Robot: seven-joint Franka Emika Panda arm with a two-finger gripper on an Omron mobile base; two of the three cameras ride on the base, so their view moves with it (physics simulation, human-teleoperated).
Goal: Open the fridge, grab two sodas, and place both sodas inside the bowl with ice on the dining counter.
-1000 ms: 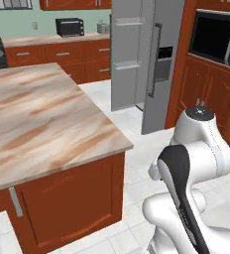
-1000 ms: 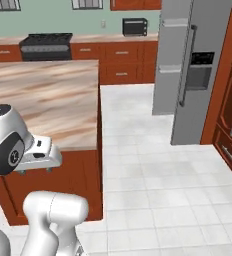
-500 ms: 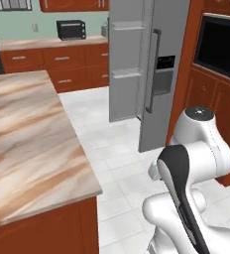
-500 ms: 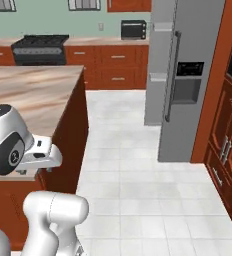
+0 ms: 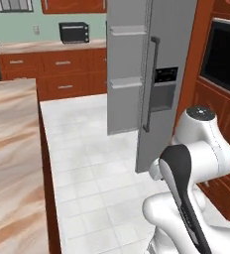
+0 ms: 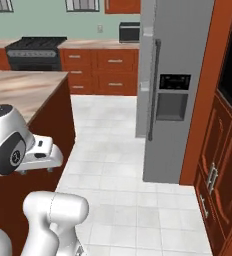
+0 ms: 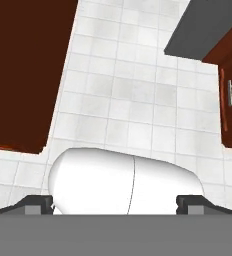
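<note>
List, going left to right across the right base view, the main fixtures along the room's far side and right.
Black stove range → reddish-brown drawer cabinets → dark toaster oven on the counter → tall grey fridge with dark bar handle → reddish-brown tall cabinet wall.

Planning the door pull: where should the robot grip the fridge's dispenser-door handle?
Take the dark bar handle near mid-height, from the front, grip horizontal: it is a slim upright bar beside the dispenser recess, so closing across its width should hold.
</note>
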